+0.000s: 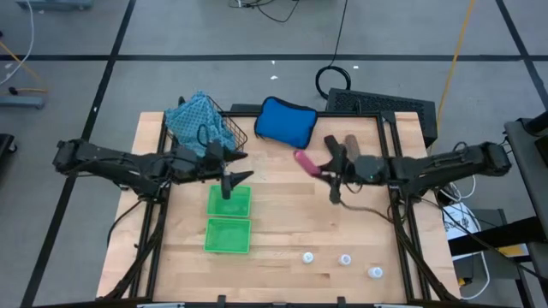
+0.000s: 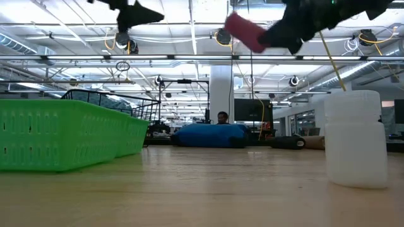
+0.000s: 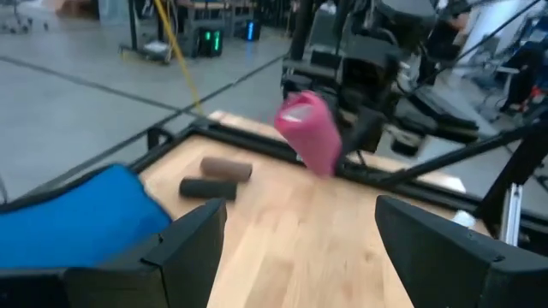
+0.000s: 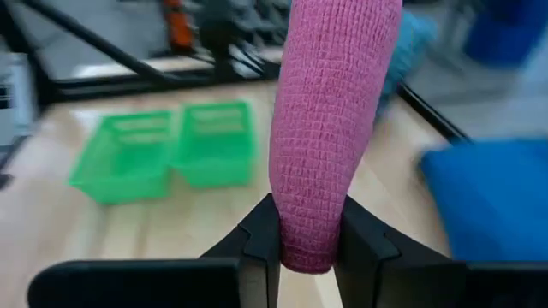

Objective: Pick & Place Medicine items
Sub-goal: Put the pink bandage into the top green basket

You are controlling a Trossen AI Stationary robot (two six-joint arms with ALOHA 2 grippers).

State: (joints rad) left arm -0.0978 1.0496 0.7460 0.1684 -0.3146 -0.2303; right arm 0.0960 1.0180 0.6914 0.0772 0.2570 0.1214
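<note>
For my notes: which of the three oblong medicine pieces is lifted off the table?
The pink piece, clamped in the right gripper. The black and brown pieces lie on the table.

The wooden desk (image 1: 282, 231) carries two green baskets (image 1: 229, 220). Beyond the baskets lie a wire basket with blue cloth (image 1: 201, 122) and a blue pouch (image 1: 285, 121); right of them, three white bottles (image 1: 344, 260).

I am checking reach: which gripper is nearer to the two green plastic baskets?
Left. The left gripper hangs over the green plastic baskets, jaws open. The right gripper holds the pink oblong roll farther off.
</note>
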